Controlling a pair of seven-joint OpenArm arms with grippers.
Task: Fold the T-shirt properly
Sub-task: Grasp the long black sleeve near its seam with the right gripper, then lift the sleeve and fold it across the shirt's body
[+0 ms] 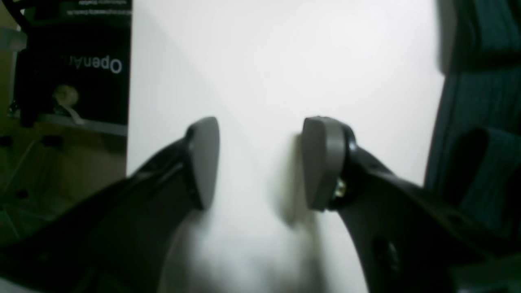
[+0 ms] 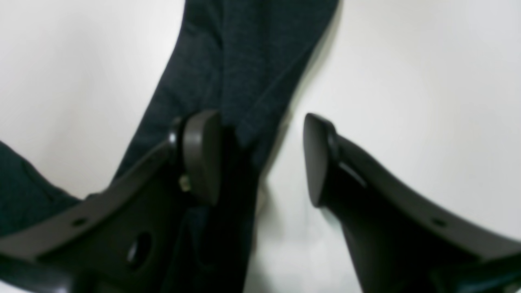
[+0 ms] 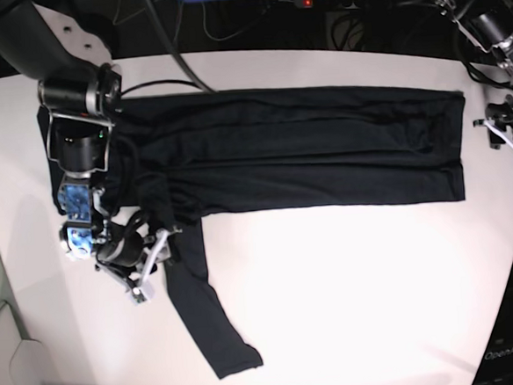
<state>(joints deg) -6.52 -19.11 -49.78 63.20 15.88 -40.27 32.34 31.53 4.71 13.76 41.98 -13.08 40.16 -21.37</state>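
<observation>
The right claw [image 2: 262,158] is partly open and holds nothing; in its own view one finger sits over a dark sleeve [image 2: 240,73] and the other over bare white worktop [image 2: 407,81]. In the base view this claw [image 3: 147,269] is at the lower left, just beside the sleeve [image 3: 199,320] that hangs down toward the bottom of the frame. The left claw [image 1: 260,162] is open too (nothing between its fingers), above white worktop at the right edge of the base view [image 3: 510,135]. The T-shirt [image 3: 298,150] lies flat, stretched across the upper middle of the worktop [image 3: 352,300].
</observation>
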